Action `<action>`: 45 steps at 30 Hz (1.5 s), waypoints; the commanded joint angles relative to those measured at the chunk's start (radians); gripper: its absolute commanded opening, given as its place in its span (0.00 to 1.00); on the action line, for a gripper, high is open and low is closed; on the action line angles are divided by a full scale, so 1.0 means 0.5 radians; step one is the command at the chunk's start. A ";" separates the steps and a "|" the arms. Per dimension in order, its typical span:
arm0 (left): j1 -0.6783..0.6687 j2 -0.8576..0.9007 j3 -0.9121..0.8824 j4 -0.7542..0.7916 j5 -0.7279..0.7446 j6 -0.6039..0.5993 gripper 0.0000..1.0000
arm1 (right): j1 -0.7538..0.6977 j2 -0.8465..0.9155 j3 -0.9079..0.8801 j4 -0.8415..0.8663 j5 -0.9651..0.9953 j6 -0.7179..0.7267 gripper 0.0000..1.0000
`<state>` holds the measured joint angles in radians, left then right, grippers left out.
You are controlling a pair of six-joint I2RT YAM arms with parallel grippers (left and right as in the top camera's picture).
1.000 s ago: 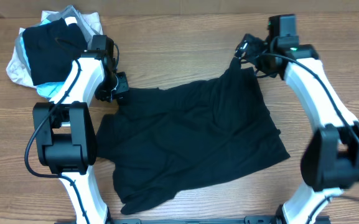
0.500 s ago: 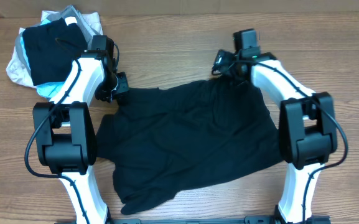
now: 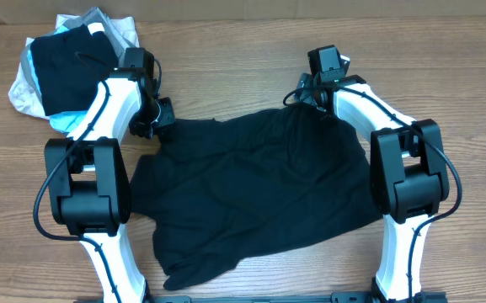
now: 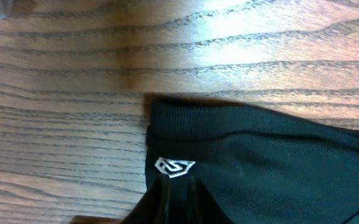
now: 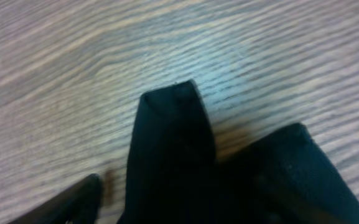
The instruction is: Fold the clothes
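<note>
The black shirt point(image 3: 259, 194) lies spread at the centre of the table point(image 3: 226, 59). Your left gripper point(image 3: 160, 126) is slightly open over its 10 o'clock corner beside the white logo point(image 4: 174, 167), holding nothing; your right gripper point(image 3: 301, 93), jaws apart, straddles the 1 o'clock corner, apparently placed to pinch it for a fold

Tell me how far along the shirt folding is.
Done: nothing folded; the black shirt lies spread and rumpled on the table. In hand: nothing; the left gripper is slightly open over its edge by the white logo, and the right gripper straddles a far corner, jaws apart. Left: every fold.
</note>
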<state>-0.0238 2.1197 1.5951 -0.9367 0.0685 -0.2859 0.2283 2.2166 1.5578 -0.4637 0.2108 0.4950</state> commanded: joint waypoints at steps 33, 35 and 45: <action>-0.059 -0.516 0.614 -0.359 0.068 0.063 0.04 | -0.240 -0.376 1.204 -1.466 0.268 0.336 0.04; -0.072 -0.646 0.636 -0.375 0.069 0.063 0.04 | -0.240 -0.481 1.205 -1.520 0.284 0.351 0.04; -0.093 -0.962 0.623 -0.553 0.453 0.076 0.39 | -0.241 -0.834 1.203 -1.764 0.310 0.372 0.04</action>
<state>-0.0593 1.6108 1.9076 -1.2003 0.1478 -0.2703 0.1070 1.8072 2.1387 -1.3300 0.3412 0.6743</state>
